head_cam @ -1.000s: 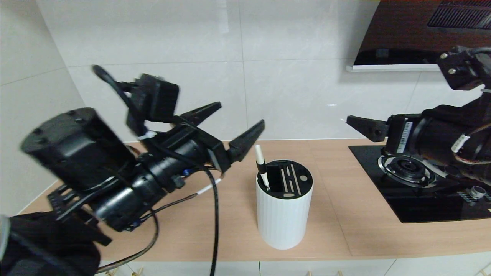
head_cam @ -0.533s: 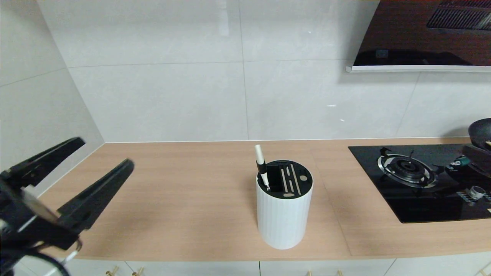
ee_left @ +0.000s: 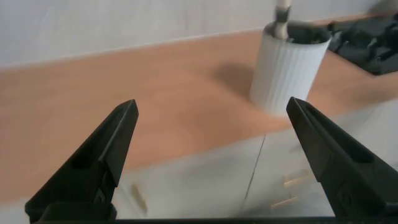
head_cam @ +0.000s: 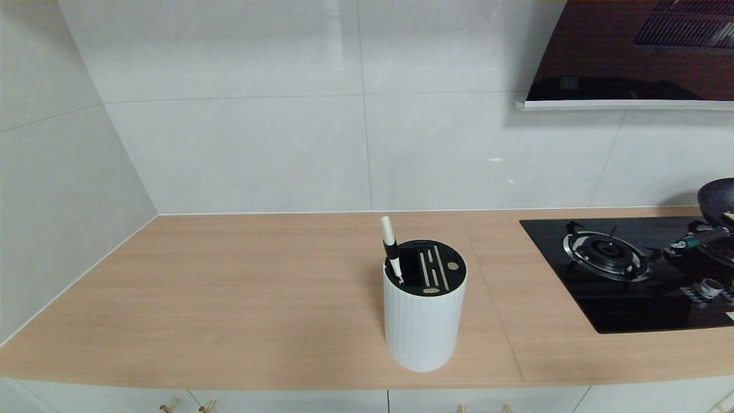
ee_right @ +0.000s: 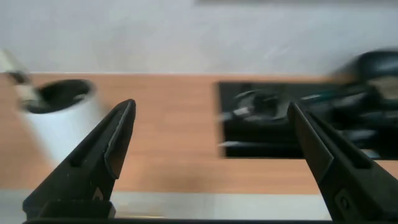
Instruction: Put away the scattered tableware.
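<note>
Since the arms stood raised over the counter (head_cam: pixel 229 298) a second ago, the left one spread just above the holder (head_cam: pixel 424 321), both have drawn back toward the robot, the left passing low past the counter's left front edge on its way. In the head view, the task's thing, a white-handled utensil (head_cam: pixel 390 246) with a black band, stands handle-up and slightly tilted in a slot at the left side of the holder's black top, and the holder rests upright near the counter's front edge. It is the only tableware I can identify, and it is already stowed, so I judge the task complete or nearly so and the withdrawal a return to rest. To the right, well apart from the holder, lies the black hob (head_cam: pixel 631 310) with a dark pan (head_cam: pixel 717 201) at its far side, under the range hood (head_cam: pixel 631 51). In the left wrist view, the left gripper (ee_left: pixel 211 107) hangs wide open and holding nothing, off the counter's front over the cabinet fronts (ee_left: pixel 205 180), facing the holder. In the right wrist view, the right gripper (ee_right: pixel 210 107) is likewise spread wide and unladen, facing the counter between holder and hob. Any renewed reach would have to mind the protruding handle, which a passing finger could knock.
</note>
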